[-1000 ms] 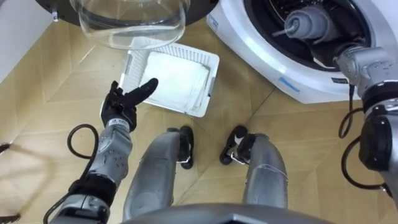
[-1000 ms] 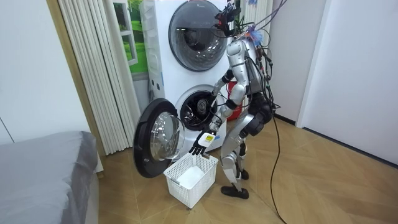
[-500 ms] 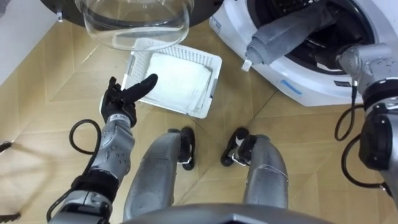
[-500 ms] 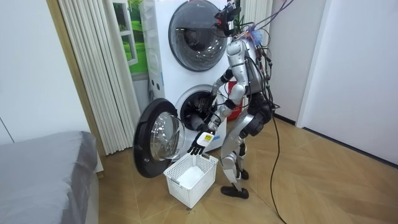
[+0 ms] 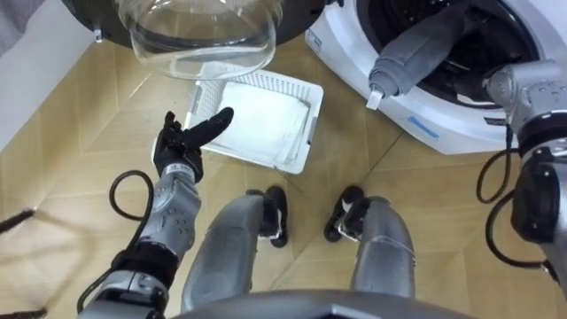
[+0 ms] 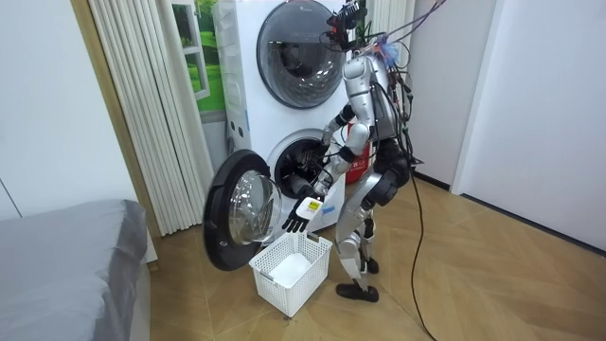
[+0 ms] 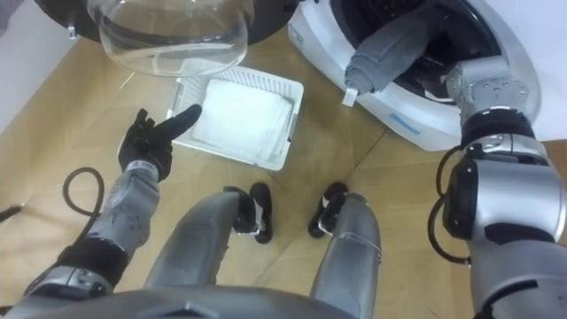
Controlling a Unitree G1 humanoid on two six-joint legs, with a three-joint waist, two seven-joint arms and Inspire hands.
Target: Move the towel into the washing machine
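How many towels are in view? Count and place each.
2. A grey towel hangs out of the washing machine; a white towel lies in the basket. Others may be hidden inside.

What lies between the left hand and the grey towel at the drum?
The white basket with a folded white cloth, then bare floor; both eye views show it.

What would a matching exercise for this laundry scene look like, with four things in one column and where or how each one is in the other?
Things:
1. grey rolled towel
2. white folded cloth
3. round glass door
4. black left hand

Places or states:
A. lying in the white plastic basket
B. swung open
C. poking out of the white washing machine
D. held in the air near that basket

Pairs: 1-C, 2-A, 3-B, 4-D
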